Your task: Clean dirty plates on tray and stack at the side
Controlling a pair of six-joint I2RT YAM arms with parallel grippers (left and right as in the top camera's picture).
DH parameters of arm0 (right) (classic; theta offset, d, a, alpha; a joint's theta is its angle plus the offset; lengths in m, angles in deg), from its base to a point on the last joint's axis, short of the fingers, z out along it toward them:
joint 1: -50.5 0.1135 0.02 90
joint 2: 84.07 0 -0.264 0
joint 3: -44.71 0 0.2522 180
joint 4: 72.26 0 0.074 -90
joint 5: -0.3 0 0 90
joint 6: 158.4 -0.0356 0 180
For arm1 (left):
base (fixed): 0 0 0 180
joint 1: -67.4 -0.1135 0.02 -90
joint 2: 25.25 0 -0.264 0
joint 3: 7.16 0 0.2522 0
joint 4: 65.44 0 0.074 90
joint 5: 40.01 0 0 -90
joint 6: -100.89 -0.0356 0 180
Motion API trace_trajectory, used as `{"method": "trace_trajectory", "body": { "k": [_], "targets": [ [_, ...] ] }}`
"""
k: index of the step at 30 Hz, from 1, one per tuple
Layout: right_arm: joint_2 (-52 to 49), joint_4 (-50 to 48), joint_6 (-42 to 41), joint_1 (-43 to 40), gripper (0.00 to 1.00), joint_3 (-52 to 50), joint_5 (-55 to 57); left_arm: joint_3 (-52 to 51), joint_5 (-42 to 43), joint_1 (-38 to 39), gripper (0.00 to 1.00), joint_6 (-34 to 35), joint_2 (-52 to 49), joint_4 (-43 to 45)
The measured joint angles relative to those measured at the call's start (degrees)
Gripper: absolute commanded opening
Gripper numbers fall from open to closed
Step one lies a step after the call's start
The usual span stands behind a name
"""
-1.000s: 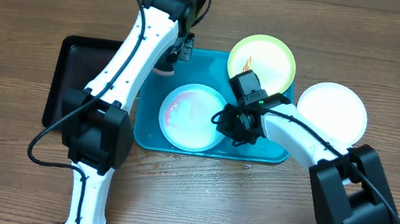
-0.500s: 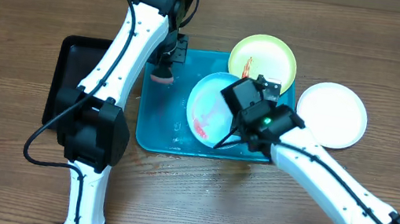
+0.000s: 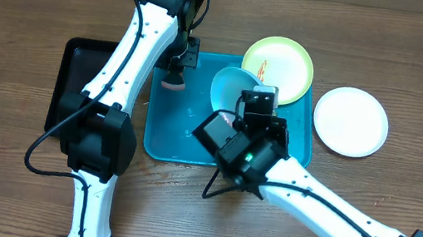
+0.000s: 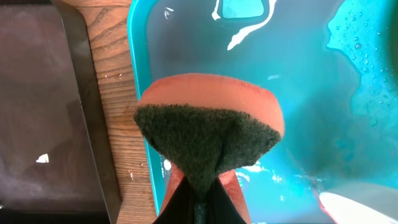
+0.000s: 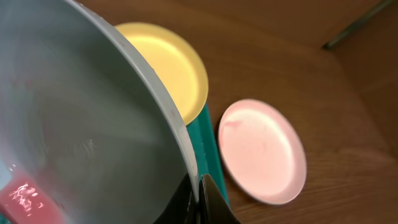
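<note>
Overhead shows the mint-blue plate (image 3: 231, 88) now tipped steeply off the tray (image 3: 166, 141), its rim pinched in the right gripper (image 5: 198, 190). To that gripper's left, the left gripper (image 4: 198, 202) clamps the sponge (image 4: 208, 124), so wiping looks imminent.

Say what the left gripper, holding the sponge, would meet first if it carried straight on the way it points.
Probably the floor of the tray, near its rim. The sponge pinched in the left gripper would touch it first. How high it hangs is unclear.
</note>
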Motion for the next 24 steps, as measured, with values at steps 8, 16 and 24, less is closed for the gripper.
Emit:
{"method": "trace_trajectory", "body": {
  "k": [8, 16, 24],
  "targets": [
    [0.0, 0.0, 0.2, 4.2, 0.04, 0.0, 18.1, 0.0, 0.0, 0.0, 0.04, 0.0, 0.0, -0.2],
    [0.0, -0.1, 0.2, 8.2, 0.04, 0.0, 26.9, 0.0, 0.0, 0.0, 0.04, 0.0, 0.0, -0.2],
    [0.0, -0.4, -0.7, 7.8, 0.04, 0.0, 20.4, 0.0, 0.0, 0.0, 0.04, 0.0, 0.0, -0.2]
  ]
}}
